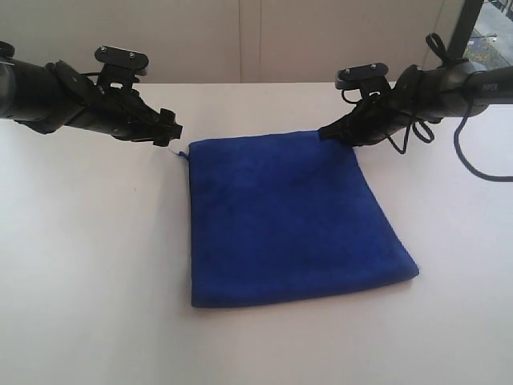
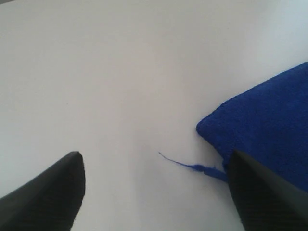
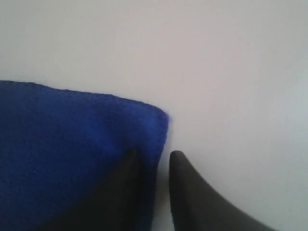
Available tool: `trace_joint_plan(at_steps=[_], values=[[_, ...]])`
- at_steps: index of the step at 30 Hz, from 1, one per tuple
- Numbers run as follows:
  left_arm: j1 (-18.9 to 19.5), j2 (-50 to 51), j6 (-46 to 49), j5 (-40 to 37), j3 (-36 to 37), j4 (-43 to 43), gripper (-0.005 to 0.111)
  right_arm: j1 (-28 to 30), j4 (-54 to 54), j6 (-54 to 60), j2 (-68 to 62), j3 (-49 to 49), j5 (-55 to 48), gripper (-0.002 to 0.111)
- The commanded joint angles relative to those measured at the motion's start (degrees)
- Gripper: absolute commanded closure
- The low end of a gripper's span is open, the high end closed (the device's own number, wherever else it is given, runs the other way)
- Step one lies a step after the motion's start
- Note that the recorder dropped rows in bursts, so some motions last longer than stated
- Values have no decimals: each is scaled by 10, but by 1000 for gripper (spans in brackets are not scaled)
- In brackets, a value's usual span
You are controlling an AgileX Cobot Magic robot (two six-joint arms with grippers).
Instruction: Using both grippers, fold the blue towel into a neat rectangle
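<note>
The blue towel (image 1: pixel 296 220) lies folded flat on the white table (image 1: pixel 88 265) as a near-square rectangle. My left gripper (image 1: pixel 172 132) hovers just off its far left corner, jaws wide open and holding nothing. In the left wrist view that gripper (image 2: pixel 155 156) straddles bare table, with the towel (image 2: pixel 269 125) corner and a loose blue thread (image 2: pixel 192 167) by one finger. My right gripper (image 1: pixel 327 132) is at the far right corner. In the right wrist view its jaws (image 3: pixel 156 154) stand slightly apart. One finger is over the towel (image 3: pixel 72 144), the other finger (image 3: pixel 192 192) is on the table side, and a thin gap shows beside the towel's edge.
A pale wall (image 1: pixel 248 40) runs behind the table's far edge. Black cables (image 1: pixel 473 152) hang from the right arm at the right side. A dark post (image 1: pixel 465 28) stands at the back right.
</note>
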State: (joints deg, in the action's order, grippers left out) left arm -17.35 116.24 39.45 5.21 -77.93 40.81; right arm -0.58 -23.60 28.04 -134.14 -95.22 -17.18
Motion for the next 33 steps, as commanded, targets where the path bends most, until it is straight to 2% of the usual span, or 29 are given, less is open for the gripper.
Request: trace_joint_plan(at_steps=[1,8,11,13,14,19,21,25,29,33], values=[[0,-6,-1,-7,-1,7,24,5,-1,-2,26,-1,-3,84],[0,-8,0,-7,-1,7,24,6,-1,-4,69,-1,-51,84],[2,-17,0,-27,0,7,32,17,1,-4,86,-1,-110,84],[6,-24,0,-52,0,7,42,25,2,-4,94,-1,-151,84],[16,-34,0,-91,0,7,56,34,2,-7,100,-1,-187,86],[56,-54,-14,-249,1,7,94,59,4,-40,118,0,-281,105],[71,-57,-45,-308,1,7,106,63,4,-49,125,0,-315,108],[86,-58,-115,-381,1,6,107,64,18,-70,157,17,-359,108],[85,-65,-126,-447,5,5,107,64,20,-89,209,75,-349,108],[80,-102,-126,-447,56,3,107,64,27,-89,267,150,-337,108]])
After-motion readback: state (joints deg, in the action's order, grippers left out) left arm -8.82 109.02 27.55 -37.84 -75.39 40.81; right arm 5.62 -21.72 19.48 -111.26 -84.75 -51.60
